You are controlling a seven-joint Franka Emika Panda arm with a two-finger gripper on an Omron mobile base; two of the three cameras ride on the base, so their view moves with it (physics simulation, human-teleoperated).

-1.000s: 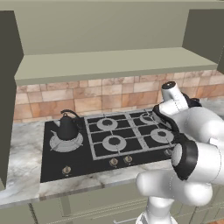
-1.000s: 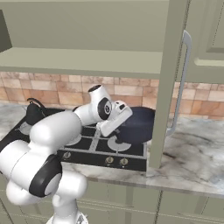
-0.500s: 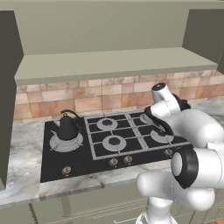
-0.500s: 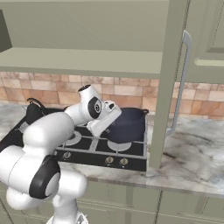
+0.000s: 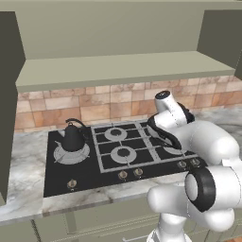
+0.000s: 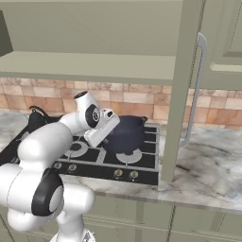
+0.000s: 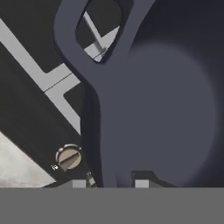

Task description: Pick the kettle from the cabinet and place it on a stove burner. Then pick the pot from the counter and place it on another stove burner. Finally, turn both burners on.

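Note:
The dark kettle (image 5: 73, 137) stands on the wide silvery stove burner (image 5: 71, 155) at the left of the black hob. My gripper (image 6: 108, 137) is shut on the rim of the navy pot (image 6: 125, 133), which is over a right-hand burner (image 6: 131, 156); whether it rests there I cannot tell. In the hand view the pot (image 7: 166, 113) and its loop handle loom large, its rim between my gripper's (image 7: 110, 183) tips. The olive cabinet door (image 6: 182, 94) stands open, edge-on, to the right of the pot. The marbled counter (image 6: 208, 175) lies beyond it.
Round control knobs (image 6: 118, 173) line the hob's front edge, one near my hand (image 7: 68, 157). The door's long bar handle (image 6: 196, 90) hangs just right of the pot. A brick backsplash runs behind, and an olive shelf (image 5: 118, 68) overhangs the hob.
My arm has carried the pot leftward, away from the cabinet door and further over the hob. The kettle has stayed where it was.

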